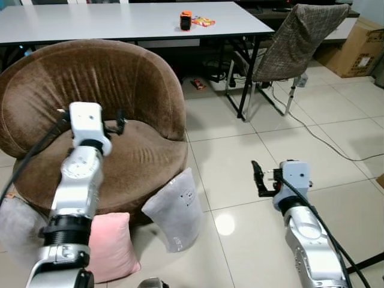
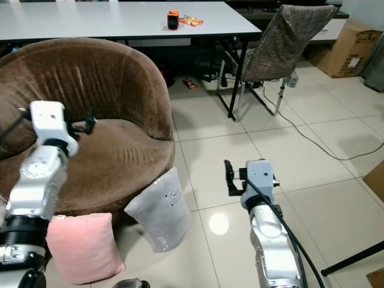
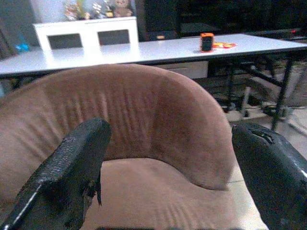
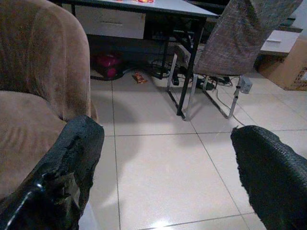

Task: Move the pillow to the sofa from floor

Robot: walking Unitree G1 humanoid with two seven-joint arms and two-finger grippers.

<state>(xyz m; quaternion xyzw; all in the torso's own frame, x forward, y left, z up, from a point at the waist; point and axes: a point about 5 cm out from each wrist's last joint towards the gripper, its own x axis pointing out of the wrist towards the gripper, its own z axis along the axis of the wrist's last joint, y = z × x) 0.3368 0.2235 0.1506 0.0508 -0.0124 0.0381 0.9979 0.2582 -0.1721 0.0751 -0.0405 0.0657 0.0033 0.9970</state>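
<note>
Brown sofa (image 1: 90,120) filled the upper left; three pillows, two grey and one pink, leaned below it on the floor (image 1: 240,156). Left gripper (image 1: 120,123) hung spread and empty over the seat; right gripper (image 1: 259,179), spread and empty, hung lower right.

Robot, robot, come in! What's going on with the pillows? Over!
Left gripper open above the brown sofa seat, holding nothing. Right gripper open over bare tiles. Two grey pillows and pink pillow on floor against sofa front. Nothing blocking them.

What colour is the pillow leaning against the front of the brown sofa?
Light grey pillow; clearest in the left eye view, propped on the floor against the sofa.
</note>
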